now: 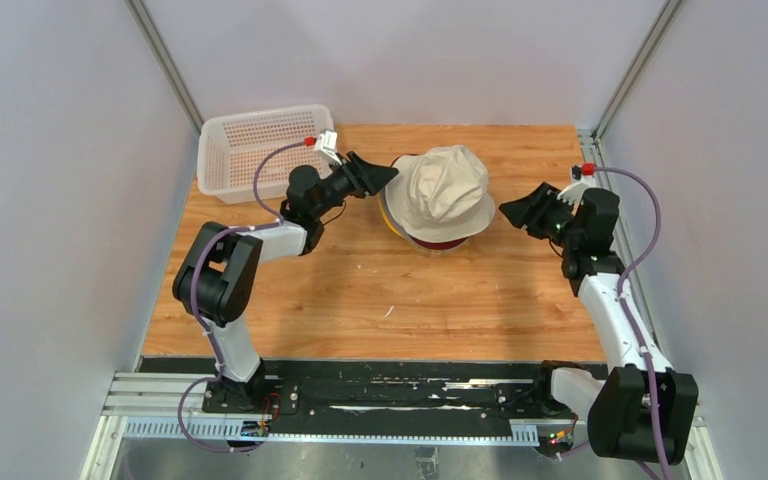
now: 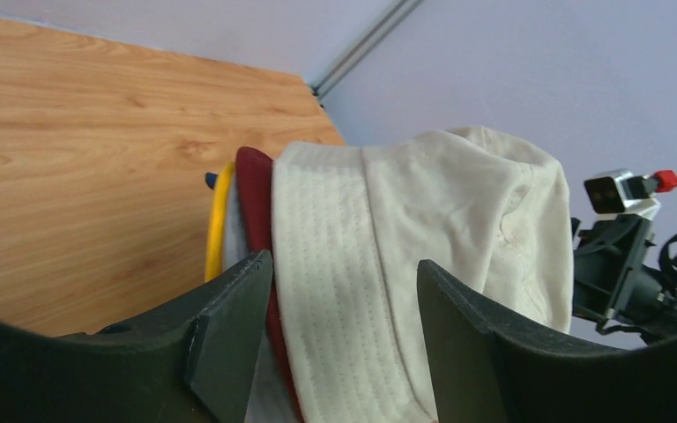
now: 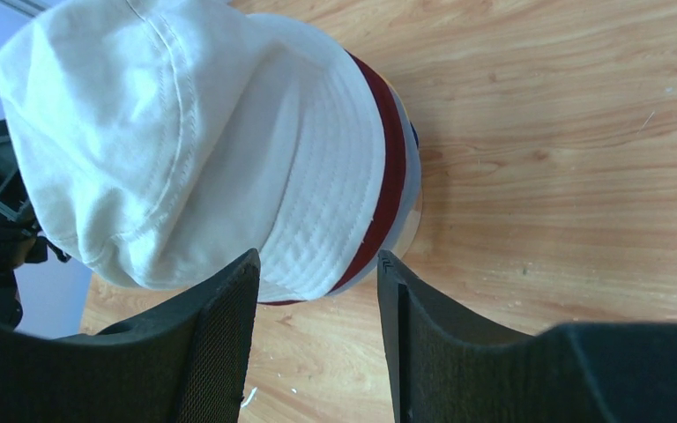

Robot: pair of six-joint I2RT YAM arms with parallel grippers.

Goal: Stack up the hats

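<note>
Hats [image 1: 445, 190] in one stack; left gripper [image 1: 387, 178] spread at brim, right gripper [image 1: 513, 212] spread nearby

Beige hat [image 1: 444, 188] crown-up on top, centre of table [image 1: 360, 290]; dark red hat [image 3: 391, 189] & yellow hat [image 2: 216, 220] nested under, just brims showing.

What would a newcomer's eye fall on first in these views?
The beige bucket hat crowning a stack at the far middle of the table, with a dark red hat and a yellow hat peeking out beneath. Two open hands flank it: left hand at the brim, right hand slightly apart. A white perforated basket sits far left.
</note>
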